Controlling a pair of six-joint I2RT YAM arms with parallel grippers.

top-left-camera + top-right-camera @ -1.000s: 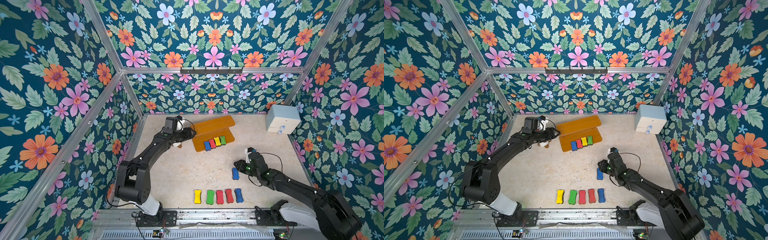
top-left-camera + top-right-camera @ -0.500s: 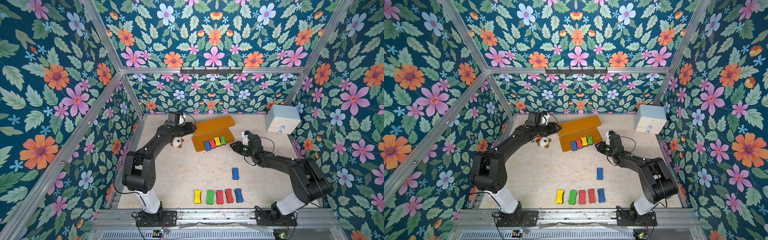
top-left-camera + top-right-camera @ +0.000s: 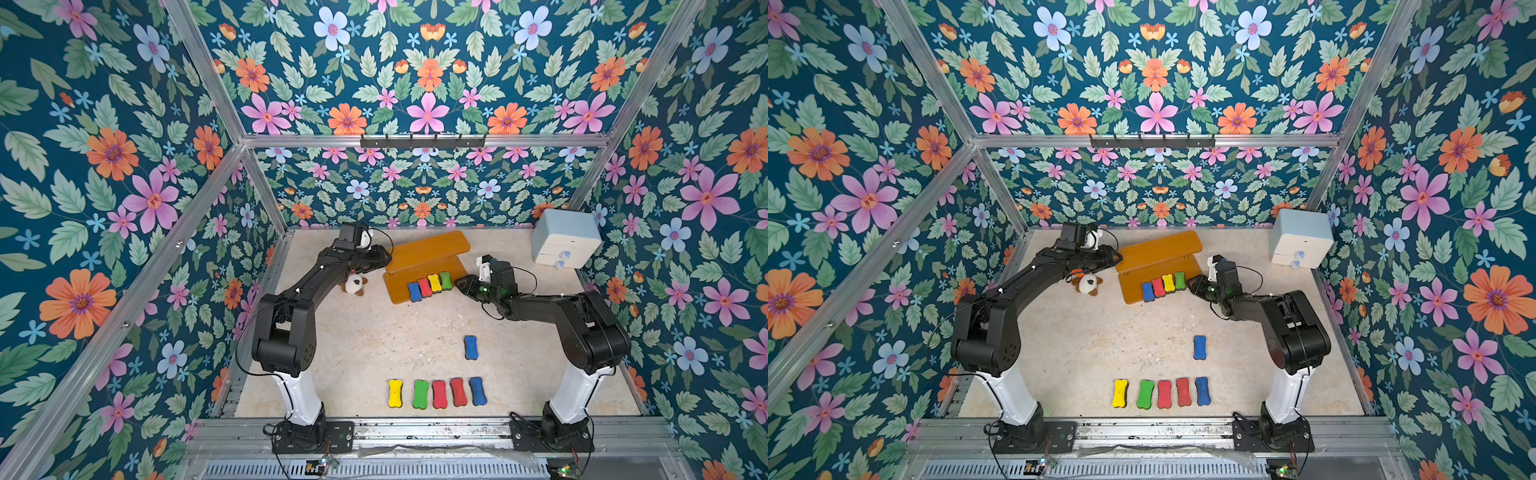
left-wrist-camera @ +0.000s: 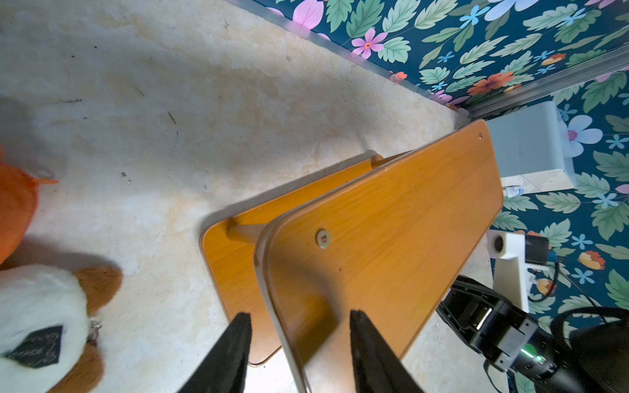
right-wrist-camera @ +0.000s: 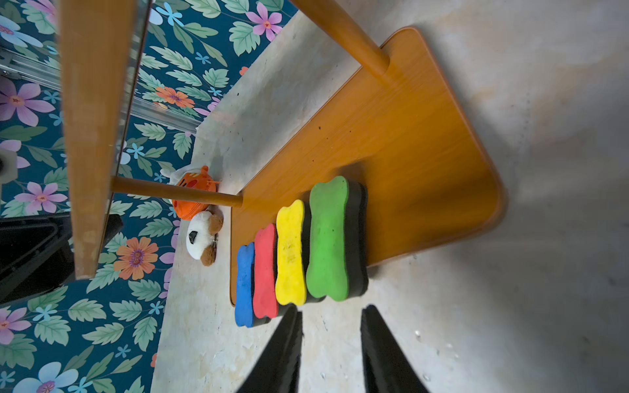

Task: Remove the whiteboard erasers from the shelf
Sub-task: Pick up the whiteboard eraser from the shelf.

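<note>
Four bone-shaped foam whiteboard erasers point(image 5: 292, 258) sit on the orange-brown wooden shelf point(image 5: 408, 136). Our right claw point(image 5: 331, 309), released, faces them; our left claw point(image 4: 299, 313), released, straddles its top board point(image 4: 391, 221). A crooked pinch could drag neighbours.

In a top view the orange plush point(image 3: 1076, 272), beside the shelf point(image 3: 1158, 249), is almost all hidden under the left arm point(image 3: 1034, 274). In the left wrist view the shelf's upper board covers most of the lower board and the four whiteboard erasers point(image 3: 434, 283) on it, also part of the drawer box point(image 4: 531, 146) behind the shelf. There the brown-white plush point(image 4: 34, 323) and the left gripper point(image 4: 299, 313) are cut by the picture's edge; the right gripper point(image 5: 331, 308) is cut likewise in the right wrist view.
</note>
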